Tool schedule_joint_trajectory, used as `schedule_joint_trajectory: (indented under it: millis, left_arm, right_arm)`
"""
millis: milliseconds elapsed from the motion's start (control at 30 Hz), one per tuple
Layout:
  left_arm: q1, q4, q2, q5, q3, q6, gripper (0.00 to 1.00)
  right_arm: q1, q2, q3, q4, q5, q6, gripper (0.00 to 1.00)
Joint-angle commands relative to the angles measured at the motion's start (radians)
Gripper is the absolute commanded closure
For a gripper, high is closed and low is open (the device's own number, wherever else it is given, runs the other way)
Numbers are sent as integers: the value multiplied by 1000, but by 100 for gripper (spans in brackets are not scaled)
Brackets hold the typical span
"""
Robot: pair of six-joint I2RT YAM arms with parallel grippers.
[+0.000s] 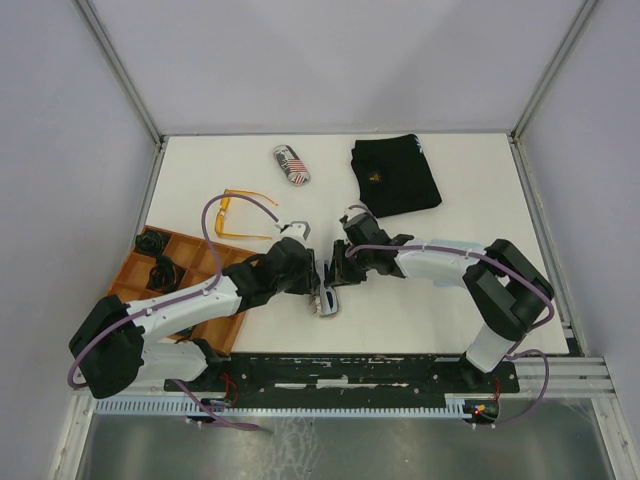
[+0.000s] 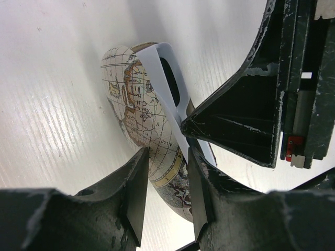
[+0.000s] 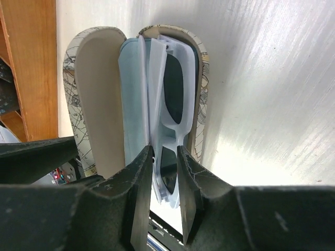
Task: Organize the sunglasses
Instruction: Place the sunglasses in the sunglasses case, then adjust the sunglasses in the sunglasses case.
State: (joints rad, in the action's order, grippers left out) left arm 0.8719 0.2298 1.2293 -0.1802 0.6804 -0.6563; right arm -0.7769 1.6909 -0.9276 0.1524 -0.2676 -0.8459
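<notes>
Two flimsy pairs, so I'm thinking soft grip only

Nearest the arm bases, the white sunglasses [image 3: 170, 125] are sitting folded in the open map-print case [image 2: 128, 99], lying on a light blue cloth [image 3: 133, 94]. The left gripper [image 2: 166, 162] is clamping the case's shell at a middling width, probably steadying it on the table [image 1: 480, 200]. The right gripper [image 3: 165, 151] is straddling the white frame with its jaws narrow. I can't tell if it's actually pinching or just standing off it.

Handling-wise, I'm guessing these are feather-light: thin plastic, slick lenses, arms that'd be bending under a hard squeeze. I'd be taking them by the bridge or the thick frame edge, never the lenses.

The right wrist view is showing the lid, the cloth and how the pair is seated. The left wrist view is only showing the printed outside, with the frame poking over the rim. The top camera is mostly hiding the case under both grippers, but it's giving the rest. That's the orange tray [image 1: 200, 258] off to the left and the orange sunglasses [image 1: 221, 216] lying unfolded beyond it, well apart from the case. A flag-print case [image 1: 291, 165] and a black cloth [image 1: 396, 176] are sitting at the far side.
</notes>
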Motion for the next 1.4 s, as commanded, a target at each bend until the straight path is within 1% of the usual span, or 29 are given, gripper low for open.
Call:
schedule_joint_trajectory:
  millis: [0, 267, 367, 467, 867, 1100, 1367]
  left_arm:
    - [3, -40, -15, 5, 5, -23, 57]
    - [4, -39, -14, 5, 7, -22, 57]
    - [3, -39, -14, 3, 5, -23, 57]
    - [2, -40, -13, 5, 5, -23, 57]
    - [2, -40, -10, 2, 5, -20, 57]
    - [3, -40, -14, 4, 2, -20, 58]
    - [4, -39, -17, 4, -1, -23, 58]
  right_arm:
    - [-5, -46, -46, 20, 22, 33, 67]
    - [-5, -68, -59, 92, 90, 86, 67]
    - [-5, -68, -59, 101, 104, 97, 69]
    - [-5, -58, -61, 97, 96, 97, 72]
    - [-5, -7, -76, 78, 86, 99, 72]
    - [-5, 5, -73, 76, 91, 103, 78]
    - [-5, 30, -73, 65, 92, 103, 78]
